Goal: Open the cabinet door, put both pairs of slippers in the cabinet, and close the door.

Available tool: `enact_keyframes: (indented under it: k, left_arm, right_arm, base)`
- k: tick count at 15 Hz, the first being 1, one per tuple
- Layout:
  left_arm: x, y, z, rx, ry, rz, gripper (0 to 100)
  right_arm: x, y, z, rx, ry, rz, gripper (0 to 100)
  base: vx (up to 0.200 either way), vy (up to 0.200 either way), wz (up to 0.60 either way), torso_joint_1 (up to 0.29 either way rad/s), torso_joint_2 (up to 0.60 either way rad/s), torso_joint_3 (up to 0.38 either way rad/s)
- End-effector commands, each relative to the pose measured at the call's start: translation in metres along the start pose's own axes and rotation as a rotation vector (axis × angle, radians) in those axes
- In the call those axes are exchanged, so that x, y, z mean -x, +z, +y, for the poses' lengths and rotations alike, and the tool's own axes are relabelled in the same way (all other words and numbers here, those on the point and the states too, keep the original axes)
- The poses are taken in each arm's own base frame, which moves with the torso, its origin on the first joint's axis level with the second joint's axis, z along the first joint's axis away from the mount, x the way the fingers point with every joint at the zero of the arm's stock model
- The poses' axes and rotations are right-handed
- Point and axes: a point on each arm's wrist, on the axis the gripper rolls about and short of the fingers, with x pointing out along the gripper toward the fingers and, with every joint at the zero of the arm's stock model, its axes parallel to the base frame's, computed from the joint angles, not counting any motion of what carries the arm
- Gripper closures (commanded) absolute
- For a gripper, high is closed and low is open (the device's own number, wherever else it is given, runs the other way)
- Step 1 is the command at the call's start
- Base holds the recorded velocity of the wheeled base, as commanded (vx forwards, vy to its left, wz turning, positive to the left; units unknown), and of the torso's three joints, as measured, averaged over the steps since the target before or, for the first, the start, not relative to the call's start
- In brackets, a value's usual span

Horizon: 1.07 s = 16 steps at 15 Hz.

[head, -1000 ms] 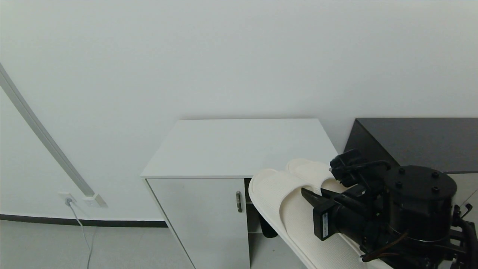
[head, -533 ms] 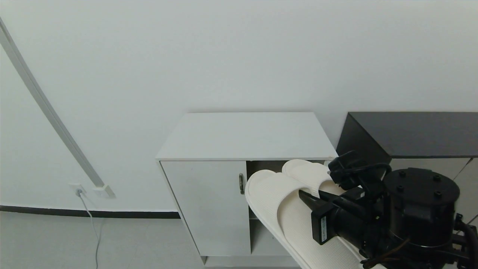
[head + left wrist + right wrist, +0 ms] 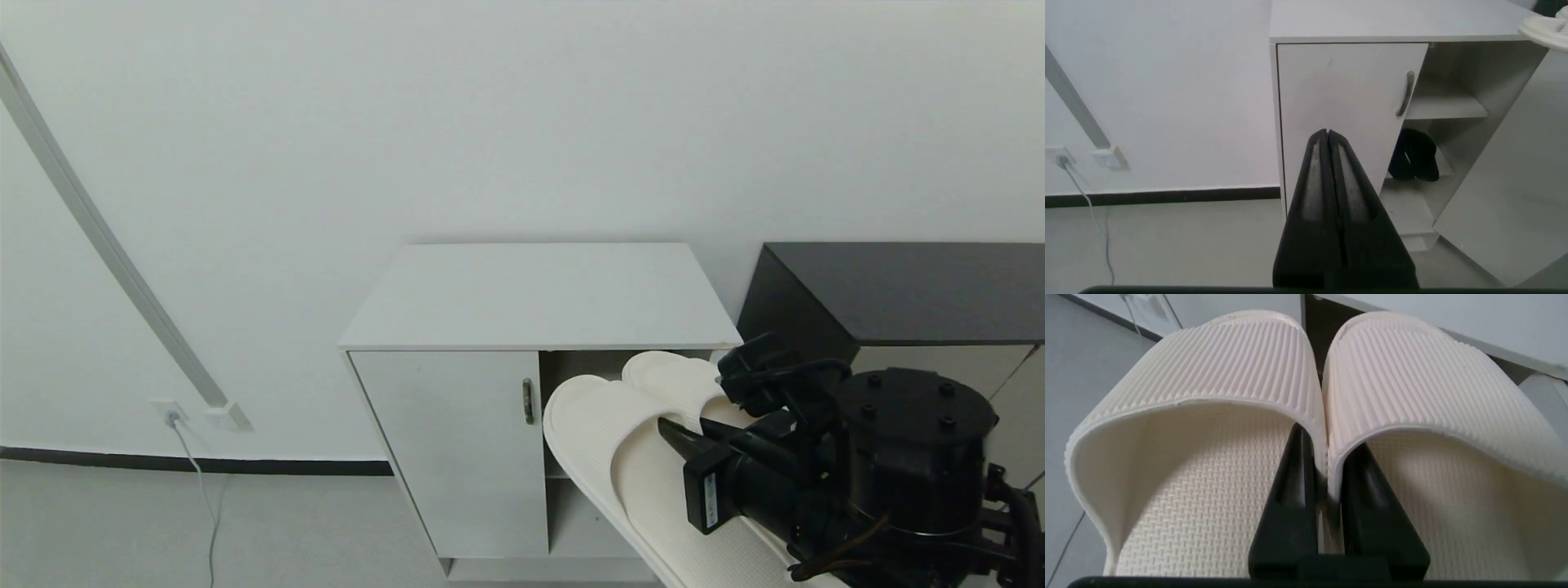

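Head view reference: the right gripper (image 3: pixel 1327 469) is clamped on the pair of cream slippers (image 3: pixel 604 425). One finger sits inside each slipper, and the two adjoining inner walls are pinched between the fingers. The slippers lie side by side and extend forward from the gripper, with their long axis pointing at the cabinet (image 3: pixel 531 294). Their toes overlap the upper part of the open right compartment (image 3: pixel 563 367), just beside the handle (image 3: pixel 527 401) of the closed left door (image 3: pixel 449 441). The gap between toes and cabinet cannot be judged. In the left wrist view, the open door (image 3: pixel 1503 188) stands swung out, and a dark pair (image 3: pixel 1413 155), probably the other slippers, rests below the shelf (image 3: pixel 1445 106). The left gripper (image 3: pixel 1327 135) has its fingers pressed together on nothing and faces the closed left door, well apart from it. The right arm is therefore the working arm. Insertion probably calls for a straight advance along the slippers' long axis, keeping clear of both doors.
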Motion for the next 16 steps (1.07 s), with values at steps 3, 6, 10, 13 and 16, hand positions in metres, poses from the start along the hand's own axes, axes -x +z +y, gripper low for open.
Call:
enact_keyframes:
  k: [3,6,10,13,16]
  left_arm:
    - [0.0,0.0,0.0,0.0,0.0,0.0,100]
    - [0.0,0.0,0.0,0.0,0.0,0.0,100]
    - [0.0,0.0,0.0,0.0,0.0,0.0,100]
    - [0.0,0.0,0.0,0.0,0.0,0.0,100]
    - [0.0,0.0,0.0,0.0,0.0,0.0,100]
  right_arm:
    - [0.0,-0.0018,0.0,0.003,0.002,0.006,100]
    - [0.0008,-0.0016,-0.0003,0.003,0.002,0.005,100]
    - [0.0001,-0.0022,-0.0001,0.004,0.001,0.008,100]
    - [0.0002,-0.0027,-0.0002,0.004,0.001,0.009,100]
    - [0.0002,-0.0027,-0.0002,0.004,0.001,0.009,100]
  base:
    - [0.0,0.0,0.0,-0.024,0.04,0.03]
    - [0.0,0.0,0.0,-0.144,0.33,0.191]
    - [0.0,0.0,0.0,-0.192,0.46,0.266]
    - [0.0,0.0,0.0,-0.229,0.56,0.321]
    - [0.0,0.0,0.0,-0.219,0.53,0.32]
